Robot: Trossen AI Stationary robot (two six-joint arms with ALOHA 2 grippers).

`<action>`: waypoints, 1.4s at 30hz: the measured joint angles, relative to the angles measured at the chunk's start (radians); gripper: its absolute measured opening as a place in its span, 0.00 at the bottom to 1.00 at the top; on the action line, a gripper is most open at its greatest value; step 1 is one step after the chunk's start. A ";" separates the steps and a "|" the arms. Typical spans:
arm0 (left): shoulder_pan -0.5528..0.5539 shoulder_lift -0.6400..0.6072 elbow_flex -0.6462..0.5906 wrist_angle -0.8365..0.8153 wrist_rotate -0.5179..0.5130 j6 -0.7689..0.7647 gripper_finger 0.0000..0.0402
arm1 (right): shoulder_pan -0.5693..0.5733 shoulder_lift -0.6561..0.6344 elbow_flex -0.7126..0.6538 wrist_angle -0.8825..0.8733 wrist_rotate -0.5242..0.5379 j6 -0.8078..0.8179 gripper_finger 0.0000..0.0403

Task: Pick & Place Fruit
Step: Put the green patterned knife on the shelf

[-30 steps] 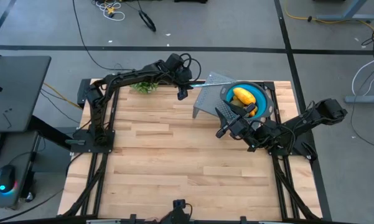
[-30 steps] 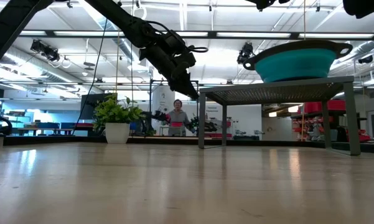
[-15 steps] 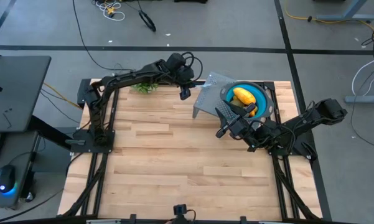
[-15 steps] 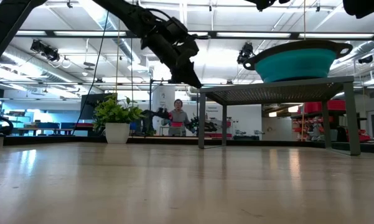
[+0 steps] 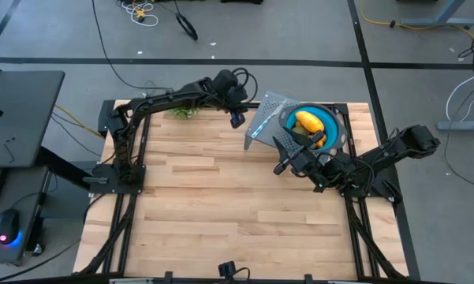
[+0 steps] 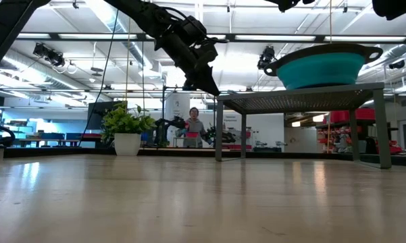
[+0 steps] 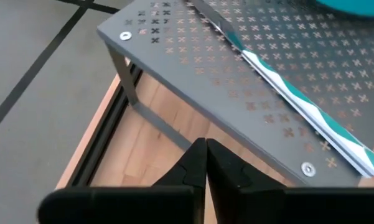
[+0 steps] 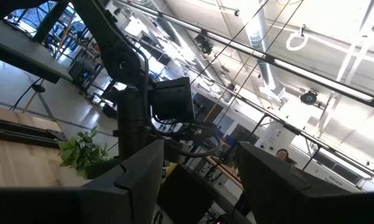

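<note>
- Left gripper [image 5: 236, 120], fingers pressed together w/ nothing between them in its wrist view, has shifted a bit toward the grey perforated metal stand [image 5: 262, 128] over the last second; tip now sits just off the stand's near-left corner, raised above the wooden slatted table [image 5: 205, 197].
- Low view agrees: left gripper [image 6: 204, 82] has risen slightly & now hangs right at the stand's edge [image 6: 219, 99], roughly at shelf level.
- Left wrist view: fingertips [image 7: 202, 163] point at the stand's top [image 7: 261, 81], where a slim grey-bladed knife w/ white-and-teal handle [image 7: 299, 102] lies across the holes.
- Large yellow oblong fruit [image 5: 307, 121] sits in the teal round bowl [image 5: 336, 130] on the stand; a small orange-ish piece beside it, too small to be sure. A greenish fruit piece also visible below the yellow one.
- Right gripper [image 5: 282, 162] unchanged, parked near the stand's front edge; fingers spread apart in its wrist view, gripping nothing.
- Leafy green sprig [image 5: 183, 111] at table's far edge, under the left arm.
- Read: left arm looks to be closing in on the stand/bowl area, yet its tip lines up w/ the knife side, not the fruit. No fruit gripped, so placing not yet underway.
</note>
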 joint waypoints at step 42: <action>-0.196 -0.004 -0.031 -0.010 -0.387 0.209 0.19 | 0.000 0.000 0.000 0.000 -0.024 0.020 0.53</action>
